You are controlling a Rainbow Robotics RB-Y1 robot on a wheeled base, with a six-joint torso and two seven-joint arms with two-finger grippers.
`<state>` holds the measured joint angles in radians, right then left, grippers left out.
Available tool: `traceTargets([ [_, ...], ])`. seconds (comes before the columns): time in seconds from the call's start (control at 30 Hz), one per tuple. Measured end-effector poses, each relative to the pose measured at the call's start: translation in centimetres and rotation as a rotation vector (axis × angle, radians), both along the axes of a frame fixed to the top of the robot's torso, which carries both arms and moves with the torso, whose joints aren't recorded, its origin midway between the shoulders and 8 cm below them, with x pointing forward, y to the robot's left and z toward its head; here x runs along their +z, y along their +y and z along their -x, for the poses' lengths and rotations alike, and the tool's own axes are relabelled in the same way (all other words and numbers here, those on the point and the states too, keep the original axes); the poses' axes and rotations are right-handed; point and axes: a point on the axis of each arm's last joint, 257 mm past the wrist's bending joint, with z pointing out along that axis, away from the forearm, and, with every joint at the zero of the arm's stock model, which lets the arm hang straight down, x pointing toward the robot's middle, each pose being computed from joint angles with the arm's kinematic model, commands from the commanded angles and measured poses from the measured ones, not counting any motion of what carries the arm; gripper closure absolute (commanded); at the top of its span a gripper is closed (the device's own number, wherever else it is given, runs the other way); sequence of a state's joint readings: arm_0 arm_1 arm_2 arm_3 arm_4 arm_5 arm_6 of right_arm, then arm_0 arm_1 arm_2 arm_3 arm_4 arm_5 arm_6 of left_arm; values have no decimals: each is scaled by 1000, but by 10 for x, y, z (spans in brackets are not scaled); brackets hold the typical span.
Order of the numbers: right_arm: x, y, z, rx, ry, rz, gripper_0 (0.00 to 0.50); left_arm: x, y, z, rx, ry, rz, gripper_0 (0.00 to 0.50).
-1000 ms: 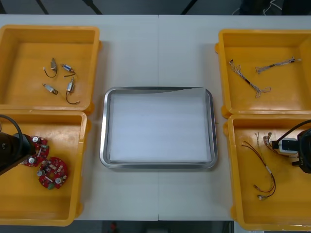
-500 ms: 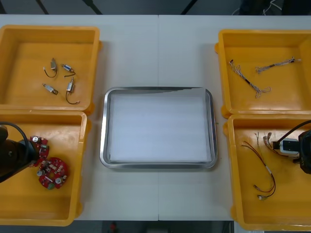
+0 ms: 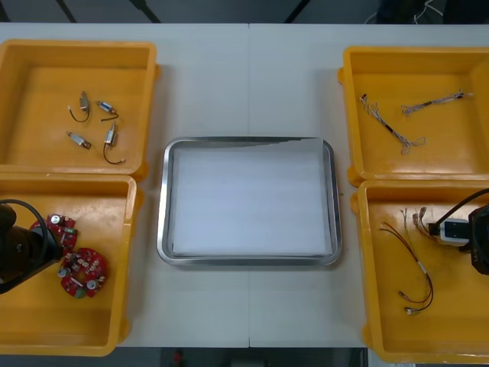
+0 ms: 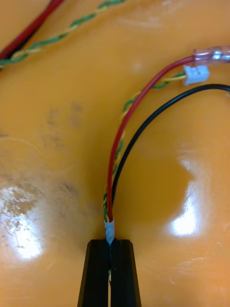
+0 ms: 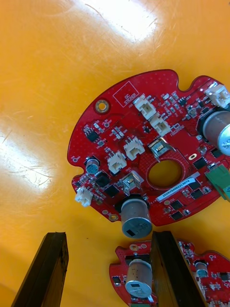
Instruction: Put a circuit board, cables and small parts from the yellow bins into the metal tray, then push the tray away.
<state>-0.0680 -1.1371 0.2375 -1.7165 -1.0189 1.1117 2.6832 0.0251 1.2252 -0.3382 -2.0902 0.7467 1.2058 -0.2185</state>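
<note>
Jaws, left gripper (image 5: 106, 240): spread apart, gripping nothing, hanging over a round red circuit board (image 5: 143, 153) on the floor of the near-left yellow bin (image 3: 69, 321).
Jaws, right gripper (image 4: 110, 243): closed on the taped end of a cable bundle (image 4: 114, 165) of red, black and twisted green-and-yellow wires, low in the near-right yellow bin (image 3: 451, 329).
Second circuit board (image 5: 211, 276): just beside the first, partly behind one left finger.
Metal tray (image 3: 163, 229): between the bins, white inside, nothing in it.
Small metal parts (image 3: 95, 126): lying in the far-left bin (image 3: 46, 92).
Step in hand: likely the first pickups, board on the left, cable on the right.
Next move: probably lowering the left fingers astride the board's edge before closing, and lifting the cable clear of the bin wall, then across to the tray.
</note>
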Motion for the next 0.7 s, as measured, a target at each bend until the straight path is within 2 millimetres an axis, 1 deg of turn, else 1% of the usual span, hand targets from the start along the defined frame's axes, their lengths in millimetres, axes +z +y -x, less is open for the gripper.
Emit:
traceTargets([
  [0.13, 3, 8, 13, -15, 64, -46, 500, 0, -1, -1, -1, -3, 2, 0],
  [0.2, 10, 10, 16, -23, 83, -63, 500, 0, -1, -2, -2, -7, 3, 0],
  [0.43, 53, 21, 22, -24, 110, -125, 500, 2, -1, -7, -6, -25, -5, 0],
  [0.57, 75, 27, 28, -19, 128, -163, 500, 5, 0, -12, -11, -41, -10, 0],
  [0.63, 83, 29, 30, -16, 132, -180, 500, 5, -1, -13, -13, -47, -9, 0],
  [0.7, 90, 34, 36, -11, 154, -208, 500, 6, -1, -15, -14, -51, -7, 0],
])
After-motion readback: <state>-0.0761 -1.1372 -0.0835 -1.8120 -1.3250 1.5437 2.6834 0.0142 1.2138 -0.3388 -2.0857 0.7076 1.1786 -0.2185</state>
